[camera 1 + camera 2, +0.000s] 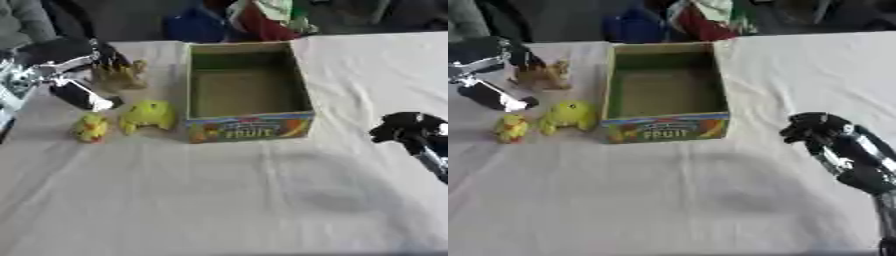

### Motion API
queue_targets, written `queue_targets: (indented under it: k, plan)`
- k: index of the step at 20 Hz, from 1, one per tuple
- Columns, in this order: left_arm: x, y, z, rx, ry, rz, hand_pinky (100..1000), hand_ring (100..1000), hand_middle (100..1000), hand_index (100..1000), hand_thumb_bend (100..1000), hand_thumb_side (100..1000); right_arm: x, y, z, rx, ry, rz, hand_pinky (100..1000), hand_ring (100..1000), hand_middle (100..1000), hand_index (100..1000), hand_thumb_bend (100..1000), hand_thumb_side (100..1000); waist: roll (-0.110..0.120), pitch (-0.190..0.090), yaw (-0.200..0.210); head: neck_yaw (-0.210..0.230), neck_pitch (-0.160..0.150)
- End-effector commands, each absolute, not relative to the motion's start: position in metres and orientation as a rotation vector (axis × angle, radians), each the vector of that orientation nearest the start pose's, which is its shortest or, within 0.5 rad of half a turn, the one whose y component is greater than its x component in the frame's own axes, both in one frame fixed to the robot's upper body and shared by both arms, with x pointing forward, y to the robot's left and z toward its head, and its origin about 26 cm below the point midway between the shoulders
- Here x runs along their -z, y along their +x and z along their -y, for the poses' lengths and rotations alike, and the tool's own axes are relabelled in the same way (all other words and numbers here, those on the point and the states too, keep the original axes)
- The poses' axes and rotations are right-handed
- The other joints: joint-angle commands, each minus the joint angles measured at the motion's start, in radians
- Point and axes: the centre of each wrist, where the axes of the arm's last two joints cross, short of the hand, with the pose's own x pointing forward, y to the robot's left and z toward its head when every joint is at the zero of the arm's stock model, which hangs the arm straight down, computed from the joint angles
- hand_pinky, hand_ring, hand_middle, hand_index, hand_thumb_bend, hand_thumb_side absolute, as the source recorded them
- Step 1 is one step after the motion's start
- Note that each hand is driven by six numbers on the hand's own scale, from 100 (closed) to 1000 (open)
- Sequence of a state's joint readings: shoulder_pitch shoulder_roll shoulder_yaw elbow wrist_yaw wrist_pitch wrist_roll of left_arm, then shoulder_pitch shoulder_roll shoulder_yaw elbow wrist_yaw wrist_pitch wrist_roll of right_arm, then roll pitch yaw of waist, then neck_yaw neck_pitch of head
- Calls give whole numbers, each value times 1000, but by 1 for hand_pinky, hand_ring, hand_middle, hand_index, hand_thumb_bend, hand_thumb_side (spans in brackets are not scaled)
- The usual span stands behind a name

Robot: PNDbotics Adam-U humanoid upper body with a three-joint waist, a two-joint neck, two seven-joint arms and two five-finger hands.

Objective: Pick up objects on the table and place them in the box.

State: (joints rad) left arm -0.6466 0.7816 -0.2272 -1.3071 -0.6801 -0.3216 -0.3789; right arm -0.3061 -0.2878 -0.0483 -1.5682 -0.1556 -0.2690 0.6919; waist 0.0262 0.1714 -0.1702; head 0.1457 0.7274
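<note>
Box (248, 90) with a colourful printed front sits open-topped on a white tablecloth (219, 200), a little above the centre of the left eye view. Its inside looks bare. At about 9 o'clock from the box, just beside its front left corner, lies a yellow-green rounded toy (147, 116). A smaller yellow and orange toy (90, 128) lies just beyond that, further toward 9 o'clock. A tan toy animal (124, 74) stands at about 10 o'clock from the box, near its far left corner. The robot's left hand (83, 92) reaches in from the left edge, black and silver, over the cloth between the tan toy and the two yellow ones; whether its fingers are curled or straight cannot be made out, and it does not clearly touch any toy. The right hand (404, 129) shows at 3 o'clock, well apart from the box.

Right eye view shows the same layout shifted leftward. The right hand (820, 131) is clearer here, at about 4 o'clock from the box, with dark fingers curled inward and nothing held in them.
</note>
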Motion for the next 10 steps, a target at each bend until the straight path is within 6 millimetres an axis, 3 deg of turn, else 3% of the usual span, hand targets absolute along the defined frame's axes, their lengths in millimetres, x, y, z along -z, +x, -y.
queue_targets:
  k: [1,10]
  plan:
    - [-215,408,-363,1694,958,1434,679,640,633,834,401,317,-107,350,299,-903,330,1986,741,765,657,821,100,500,-1,-19,0,-1,-4]
    - [-196,421,-359,1700,966,1397,678,638,631,833,410,325,-107,350,298,-907,338,1985,741,765,657,821,100,498,-3,-19,-3,2,-5]
